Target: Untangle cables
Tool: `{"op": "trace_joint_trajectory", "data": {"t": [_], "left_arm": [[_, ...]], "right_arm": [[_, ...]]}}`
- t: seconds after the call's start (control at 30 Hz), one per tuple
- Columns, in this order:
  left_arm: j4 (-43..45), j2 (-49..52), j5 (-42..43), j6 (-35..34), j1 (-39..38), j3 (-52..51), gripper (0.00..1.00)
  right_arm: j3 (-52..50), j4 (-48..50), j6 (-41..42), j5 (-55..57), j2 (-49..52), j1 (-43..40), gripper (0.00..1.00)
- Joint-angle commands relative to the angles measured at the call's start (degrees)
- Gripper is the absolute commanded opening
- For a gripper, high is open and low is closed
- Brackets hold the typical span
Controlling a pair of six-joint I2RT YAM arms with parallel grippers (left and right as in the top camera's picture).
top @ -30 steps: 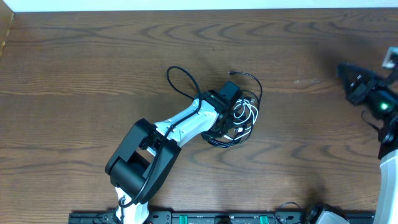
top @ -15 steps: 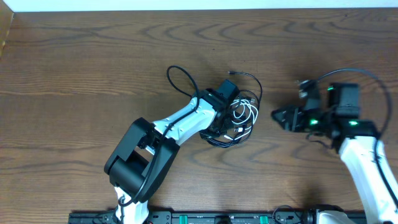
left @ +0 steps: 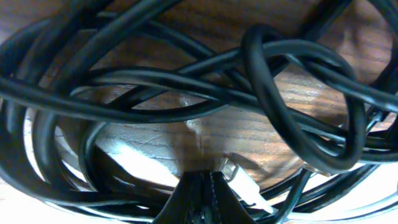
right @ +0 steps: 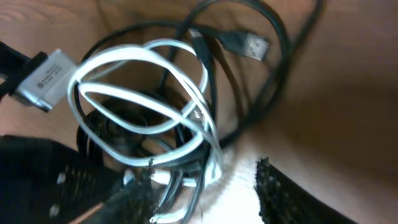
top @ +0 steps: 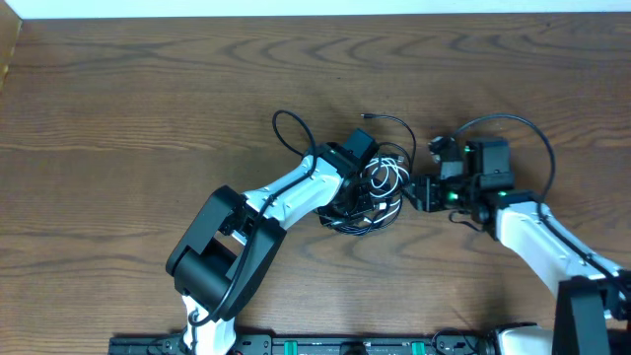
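— Status, right fingers point(right: 283, 193)?
— Apart, with the white cable point(right: 149, 43) loop just ahead. The left fingers point(left: 193, 202) are together, the black cable point(left: 252, 74) tangle just beyond them; grip unconfirmed.
— Recommendation?
— Pinch one white strand only and draw it away from the left fingers, low over the tabletop point(top: 118, 118).

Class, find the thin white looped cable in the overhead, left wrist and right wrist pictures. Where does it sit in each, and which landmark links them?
Overhead: the thin white looped cable lies just right of centre.
Left wrist: only a white plug end, probably its own, shows at bottom centre-right.
Right wrist: its loops fill the centre-left.
Shared landmark: the thin black cable looped around it.
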Motion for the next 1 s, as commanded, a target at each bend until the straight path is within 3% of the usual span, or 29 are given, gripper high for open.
{"op": "trace_joint_trajectory", "data": {"t": [0.0, 0.3, 0.6, 0.77, 0.97], "left_arm": [[-0.44, 1.51, 0.46, 1.2, -0.07, -1.03, 0.08], [-0.42, 1.51, 0.04, 1.2, -0.07, -1.03, 0.08], [-0.44, 1.51, 0.04, 1.2, -0.07, -1.03, 0.08], [-0.44, 1.51, 0.04, 1.2, -0.07, -1.03, 0.08], [-0.44, 1.51, 0.0, 1.2, -0.07, -1.03, 0.08]], "right_arm": [[-0.26, 3.93, -0.31, 3.5, 2.38, 2.8, 0.56], [-0.26, 17.51, 0.35, 6.84, 9.03, 5.2, 0.61], [-0.24, 20.15, 1.18, 3.58, 11.04, 5.05, 0.01], [-0.24, 20.04, 1.29, -4.63, 9.86, 2.16, 0.01], [-0.07, 16.17, 4.94, -13.62, -2.86, -11.41, 0.01]]}}
